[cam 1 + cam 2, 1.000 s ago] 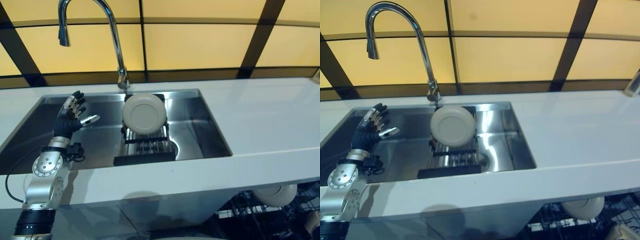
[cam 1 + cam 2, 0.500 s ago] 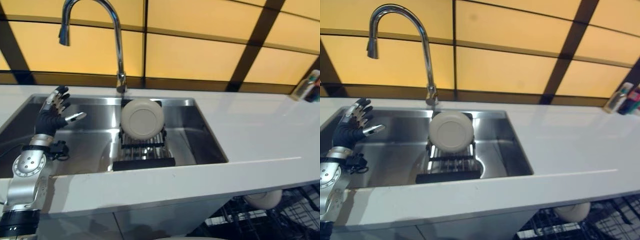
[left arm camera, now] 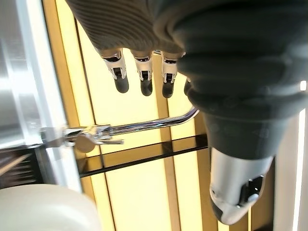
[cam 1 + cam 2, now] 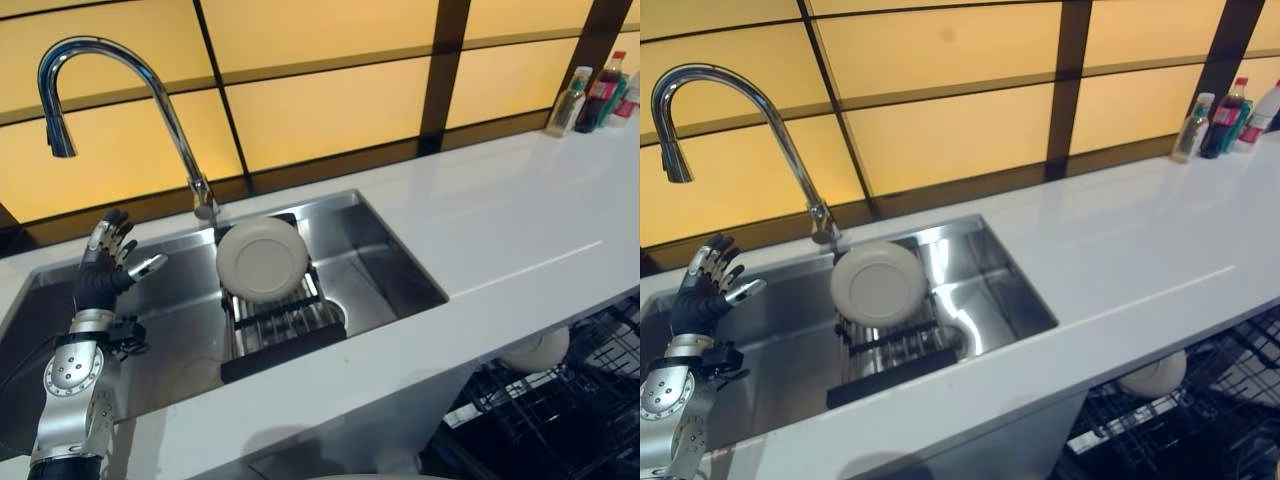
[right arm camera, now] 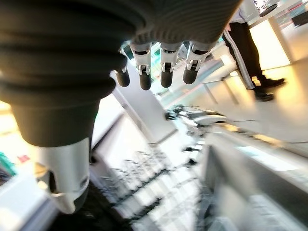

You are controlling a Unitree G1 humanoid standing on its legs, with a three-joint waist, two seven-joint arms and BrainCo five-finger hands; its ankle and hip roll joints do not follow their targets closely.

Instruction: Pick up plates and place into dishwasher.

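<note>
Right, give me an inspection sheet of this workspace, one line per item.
Surface: white counter around a steel sink.
Job's things: one plate stands on edge in the rack inside the sink; a second plate sits in the dishwasher rack below the counter.
Clutter: bottles at the counter's far right end.
Robot hands: left robot hand raised over the sink's left part, fingers relaxed, holding nothing; right robot hand open and empty, with dishwasher racks past it.
Cables: a black one by the left robot arm.
Surroundings: curved faucet, yellow panelled wall, a person's legs in the right wrist view.
</note>
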